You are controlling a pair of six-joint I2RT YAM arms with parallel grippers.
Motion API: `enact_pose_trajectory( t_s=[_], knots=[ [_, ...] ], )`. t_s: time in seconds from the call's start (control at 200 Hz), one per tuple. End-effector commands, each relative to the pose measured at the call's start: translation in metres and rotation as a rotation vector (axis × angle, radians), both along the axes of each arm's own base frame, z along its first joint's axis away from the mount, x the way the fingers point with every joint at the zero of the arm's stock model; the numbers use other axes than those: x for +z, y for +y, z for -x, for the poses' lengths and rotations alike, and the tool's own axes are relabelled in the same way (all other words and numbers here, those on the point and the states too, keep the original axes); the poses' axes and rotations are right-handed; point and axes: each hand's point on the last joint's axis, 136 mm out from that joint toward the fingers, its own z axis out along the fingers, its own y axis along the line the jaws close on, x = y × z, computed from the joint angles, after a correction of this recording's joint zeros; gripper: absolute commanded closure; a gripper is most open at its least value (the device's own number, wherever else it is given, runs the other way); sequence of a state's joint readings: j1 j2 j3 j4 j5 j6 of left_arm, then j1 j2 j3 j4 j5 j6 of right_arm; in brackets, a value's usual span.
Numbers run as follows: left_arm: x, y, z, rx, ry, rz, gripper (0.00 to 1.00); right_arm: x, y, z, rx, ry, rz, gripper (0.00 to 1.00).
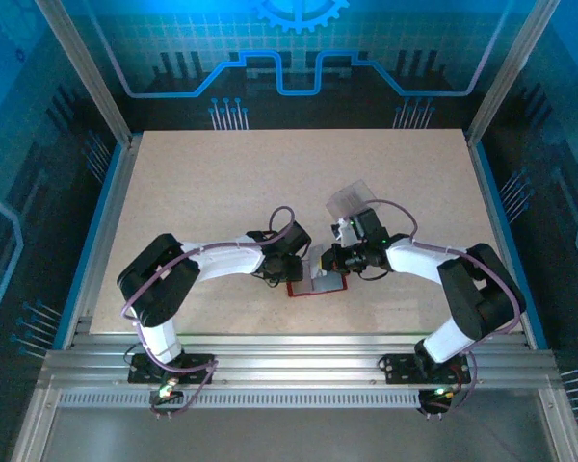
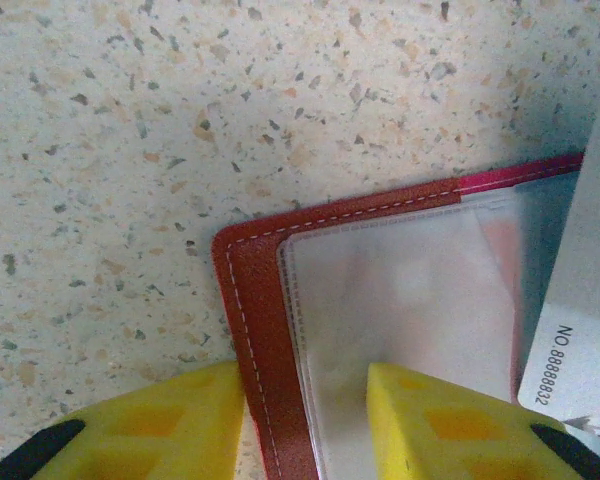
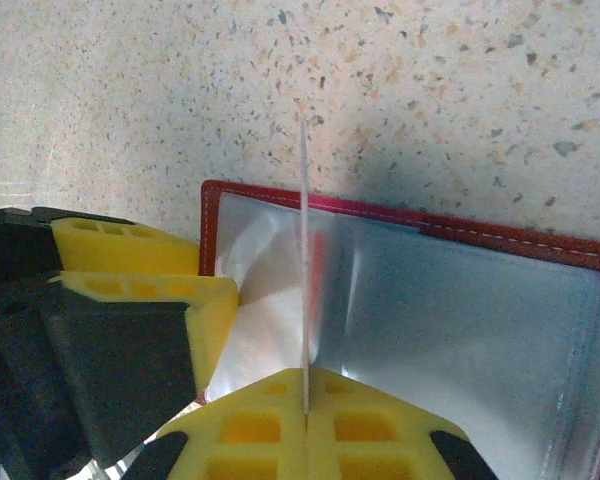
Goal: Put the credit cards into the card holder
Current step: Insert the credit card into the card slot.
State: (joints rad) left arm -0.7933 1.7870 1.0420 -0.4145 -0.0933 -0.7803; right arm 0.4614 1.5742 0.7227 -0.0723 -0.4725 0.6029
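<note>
Near the table [image 1: 202,192] front, the left end effector [image 2: 305,400] straddles the open card holder's edge, likely steadying it; the right end effector [image 3: 306,400] clamps 1 credit card [image 3: 303,250] edge-on, aimed at a pocket.

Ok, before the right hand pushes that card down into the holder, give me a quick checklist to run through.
1. Right hand grips the credit card: ok, the card is pinched edge-on between its fingers.
2. Card holder lies open on the table: ok.
3. Card edge lined up with a pocket mouth: cannot tell, the clear sheets blur together.
4. Left hand steadies the holder: cannot tell, its fingers straddle the stitched edge.
5. Second card out of the way: ok, none is in view.
</note>
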Motion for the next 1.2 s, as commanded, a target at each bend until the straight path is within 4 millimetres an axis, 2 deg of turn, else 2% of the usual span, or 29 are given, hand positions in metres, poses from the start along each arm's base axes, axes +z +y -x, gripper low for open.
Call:
enact_pose_trajectory(
  t_s=[0.0, 0.7, 1.196],
  knots=[
    [-0.021, 0.011, 0.016, 0.002, 0.063, -0.049, 0.62, -0.005, -0.004, -0.002, -0.011, 0.005, -0.003, 1.0],
    [-0.025, 0.01, 0.019, 0.006, 0.073, -0.039, 0.62, -0.02, -0.001, 0.002, 0.0, 0.048, -0.029, 1.0],
    [-0.027, 0.011, 0.021, 0.011, 0.079, -0.039, 0.62, -0.018, 0.002, 0.012, 0.008, 0.098, -0.067, 1.0]
  ],
)
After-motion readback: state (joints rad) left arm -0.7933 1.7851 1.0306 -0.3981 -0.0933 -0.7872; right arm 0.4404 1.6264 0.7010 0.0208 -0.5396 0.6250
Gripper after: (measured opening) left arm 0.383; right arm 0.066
